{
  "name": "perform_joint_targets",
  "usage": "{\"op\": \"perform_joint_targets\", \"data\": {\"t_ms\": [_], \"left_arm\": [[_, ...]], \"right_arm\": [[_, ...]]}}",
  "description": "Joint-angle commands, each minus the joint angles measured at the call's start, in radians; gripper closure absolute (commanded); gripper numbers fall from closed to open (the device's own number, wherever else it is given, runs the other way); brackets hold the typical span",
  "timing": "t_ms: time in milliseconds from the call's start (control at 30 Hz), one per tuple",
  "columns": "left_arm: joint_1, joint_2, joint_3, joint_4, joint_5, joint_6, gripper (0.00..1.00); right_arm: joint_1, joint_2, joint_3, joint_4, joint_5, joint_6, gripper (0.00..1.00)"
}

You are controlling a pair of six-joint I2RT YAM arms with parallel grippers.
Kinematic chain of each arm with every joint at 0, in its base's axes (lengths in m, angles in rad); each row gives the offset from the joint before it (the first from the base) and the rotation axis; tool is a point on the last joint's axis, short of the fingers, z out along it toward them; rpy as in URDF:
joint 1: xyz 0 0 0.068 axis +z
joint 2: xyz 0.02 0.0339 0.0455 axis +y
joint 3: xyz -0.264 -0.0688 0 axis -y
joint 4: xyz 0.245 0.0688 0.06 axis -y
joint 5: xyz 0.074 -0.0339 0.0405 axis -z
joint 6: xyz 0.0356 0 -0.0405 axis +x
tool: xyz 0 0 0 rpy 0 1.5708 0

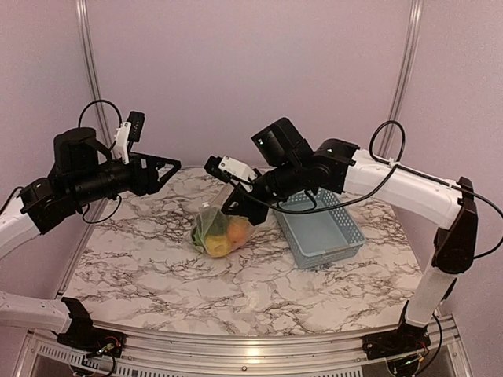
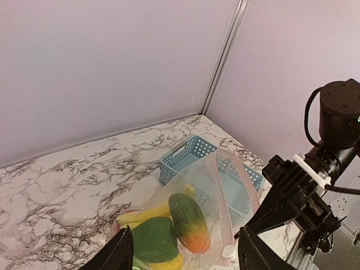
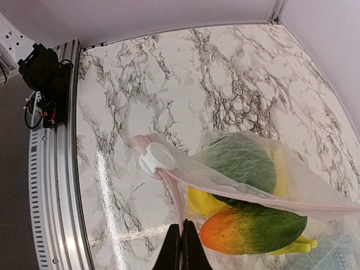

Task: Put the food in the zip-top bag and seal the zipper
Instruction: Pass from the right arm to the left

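The clear zip-top bag rests on the marble table with its top lifted. It holds the toy food: a green pepper, a green-and-orange fruit and a yellow banana. The zipper is a pinkish strip with a white slider at one end, and its two sides spread apart. My right gripper is shut on the zipper strip just below the slider; it also shows in the top view. My left gripper is open and empty, raised to the left of the bag and looking down on it.
A grey-blue slotted basket stands empty right of the bag, seen behind it in the left wrist view. Walls close the back and sides. The table's metal front rail is near.
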Motion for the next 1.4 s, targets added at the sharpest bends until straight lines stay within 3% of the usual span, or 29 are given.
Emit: {"op": "perform_joint_targets", "data": {"t_ms": [0, 167, 433, 867, 1100, 1367], "left_arm": [[0.0, -0.124, -0.194, 0.237, 0.156, 0.139, 0.37], [-0.004, -0.093, -0.19, 0.091, 0.31, 0.184, 0.41], [-0.005, -0.034, -0.204, 0.23, 0.347, 0.215, 0.42], [-0.003, 0.065, -0.181, 0.344, 0.432, 0.19, 0.59], [0.003, 0.118, -0.17, 0.426, 0.471, 0.138, 0.76], [0.039, 0.142, -0.161, 0.516, 0.539, 0.07, 0.77]], "right_arm": [[0.0, -0.067, 0.041, 0.1, -0.043, 0.073, 1.0], [-0.011, -0.076, 0.051, 0.136, -0.098, 0.118, 1.0], [-0.011, -0.036, 0.123, 0.114, -0.152, 0.151, 1.0], [-0.012, -0.048, 0.113, 0.085, -0.167, 0.17, 1.0], [-0.011, -0.079, 0.068, 0.086, -0.148, 0.185, 1.0], [-0.012, -0.117, 0.012, 0.105, -0.116, 0.206, 1.0]]}}
